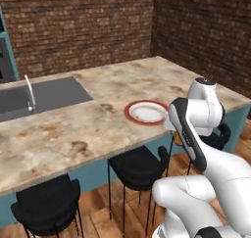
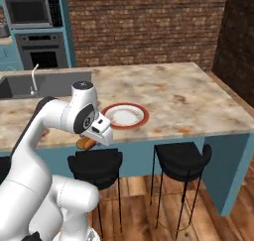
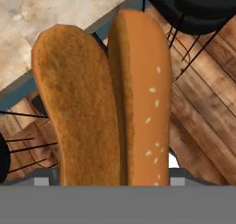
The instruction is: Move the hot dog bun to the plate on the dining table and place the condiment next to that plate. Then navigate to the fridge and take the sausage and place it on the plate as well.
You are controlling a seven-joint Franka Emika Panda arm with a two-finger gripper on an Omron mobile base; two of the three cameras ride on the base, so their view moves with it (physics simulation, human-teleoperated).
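Two lobes of the hot dog bun (image 3: 108,103) took up most of the hand view, one rough and brown, the other smoother with a few pale seeds, running lengthwise away from the camera. So yeah, the gripper (image 2: 94,138) was clamped on the bun, jaws spread wide around it since the thing is pretty fat.

From the right base view you could see an orange-brown end of the bun (image 2: 85,144) poking out under the hand, held just off the near edge of the dining table (image 2: 198,101), above one of the black stools (image 2: 95,166). It wasn't over the stone top, more out over the wooden floor (image 3: 203,112) side.

The plate (image 2: 125,115) with the red rim sat on the table close to that near edge, just beyond the hand, with nothing on its white centre. In the left base view the arm's wrist end covered part of the plate (image 1: 145,111).

Further back on the same counter were a sink (image 1: 34,97) and faucet (image 1: 30,92), well apart from the plate.
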